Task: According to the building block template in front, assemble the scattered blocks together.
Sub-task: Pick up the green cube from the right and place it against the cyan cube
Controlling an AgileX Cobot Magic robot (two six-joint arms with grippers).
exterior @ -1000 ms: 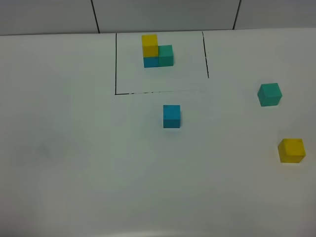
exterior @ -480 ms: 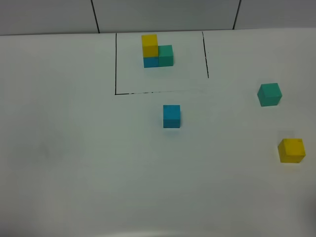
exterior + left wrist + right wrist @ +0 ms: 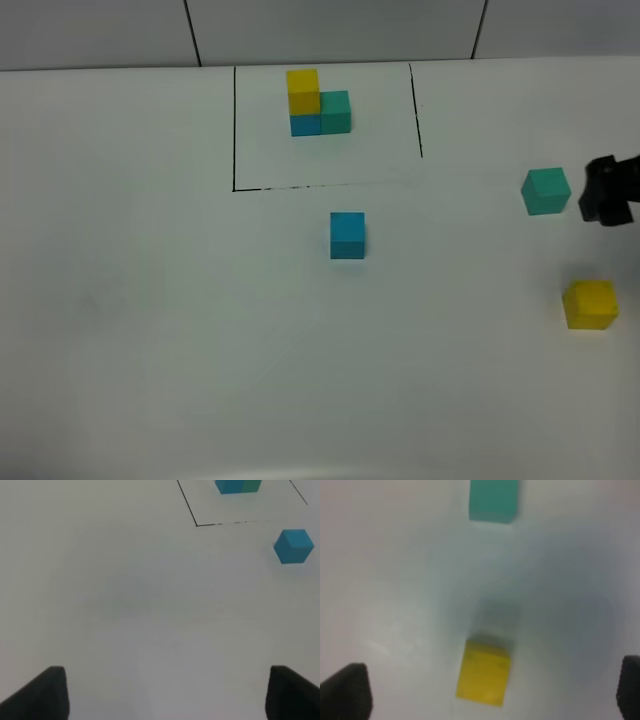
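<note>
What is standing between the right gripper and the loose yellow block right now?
Nothing visible. The right gripper, jaws open, is near the yellow block, with only bare table between them. The loose teal block sits beside the gripper, off that line.

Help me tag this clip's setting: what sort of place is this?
Probably a robot lab bench: a plain white table, a black-outlined building block template marked on it, and the scattered blocks laid out nearby.

Blue block, teal block, yellow block — plain; right hand seemingly black.
</note>
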